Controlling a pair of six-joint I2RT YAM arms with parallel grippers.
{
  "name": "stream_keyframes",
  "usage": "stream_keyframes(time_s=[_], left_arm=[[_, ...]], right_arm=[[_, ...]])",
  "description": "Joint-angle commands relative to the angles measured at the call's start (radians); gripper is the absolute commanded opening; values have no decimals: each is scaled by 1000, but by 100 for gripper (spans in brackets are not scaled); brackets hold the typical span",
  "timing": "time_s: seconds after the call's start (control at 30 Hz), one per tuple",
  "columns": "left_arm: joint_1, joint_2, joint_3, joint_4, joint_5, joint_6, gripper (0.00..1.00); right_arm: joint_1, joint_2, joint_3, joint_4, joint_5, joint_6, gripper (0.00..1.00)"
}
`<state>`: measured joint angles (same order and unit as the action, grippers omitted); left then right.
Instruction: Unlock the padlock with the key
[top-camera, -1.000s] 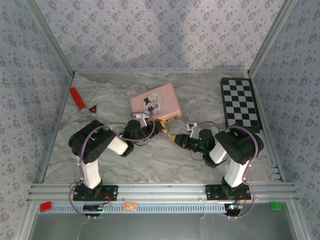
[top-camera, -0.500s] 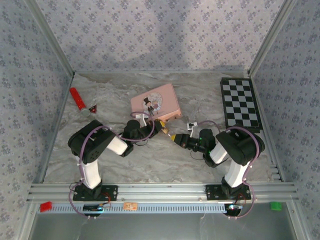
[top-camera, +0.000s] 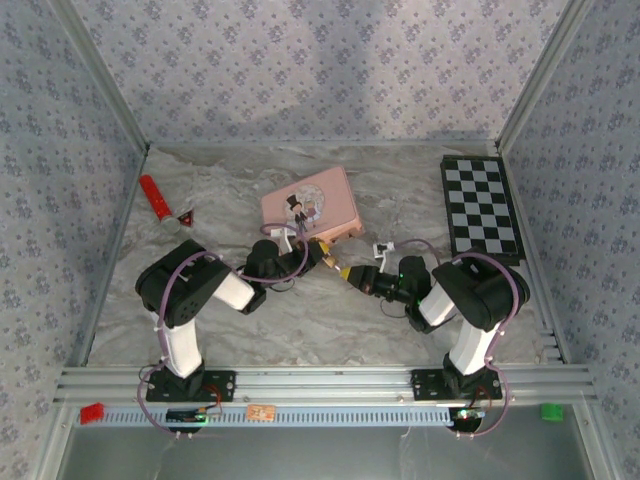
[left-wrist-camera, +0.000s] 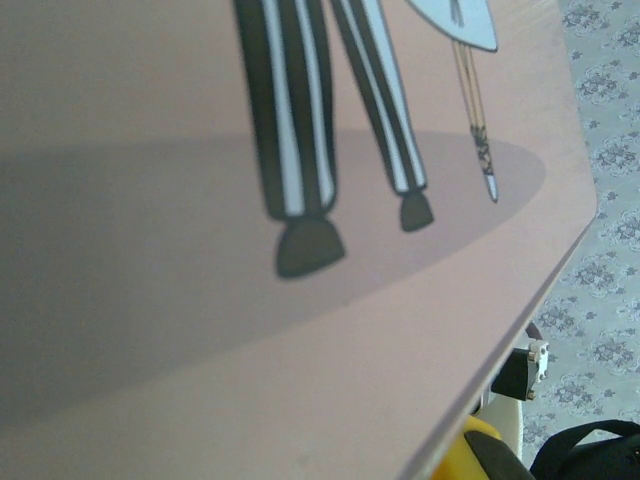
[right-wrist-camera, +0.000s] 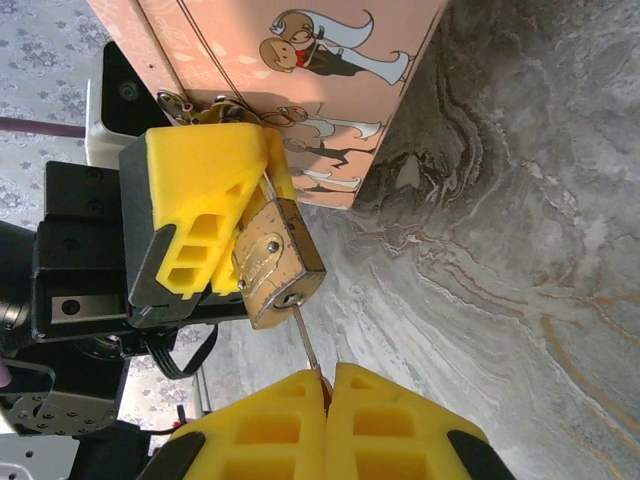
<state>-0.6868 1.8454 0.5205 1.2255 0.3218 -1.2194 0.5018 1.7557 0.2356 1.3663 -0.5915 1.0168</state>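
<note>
Brass padlock (right-wrist-camera: 275, 265) crowds the tin's (right-wrist-camera: 240, 35) edge, key (right-wrist-camera: 304, 338) at keyhole.

**No writing to be read here**

From where I stand, not a single word or number can be made out. The padlock (right-wrist-camera: 272, 262) has a faint stamped mark on its brass face, too blurred to read. The pink tin (right-wrist-camera: 300, 100) carries cartoon figures and thin line borders. The checkerboard (top-camera: 480, 205) on the worktop (top-camera: 300, 320) is plain black and white squares.
</note>
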Motion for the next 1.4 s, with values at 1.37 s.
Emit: stream_keyframes(time_s=[1.37], left_arm=[[-4, 11, -48, -74, 62, -160, 0]], right_arm=[[10, -4, 49, 26, -5, 0, 0]])
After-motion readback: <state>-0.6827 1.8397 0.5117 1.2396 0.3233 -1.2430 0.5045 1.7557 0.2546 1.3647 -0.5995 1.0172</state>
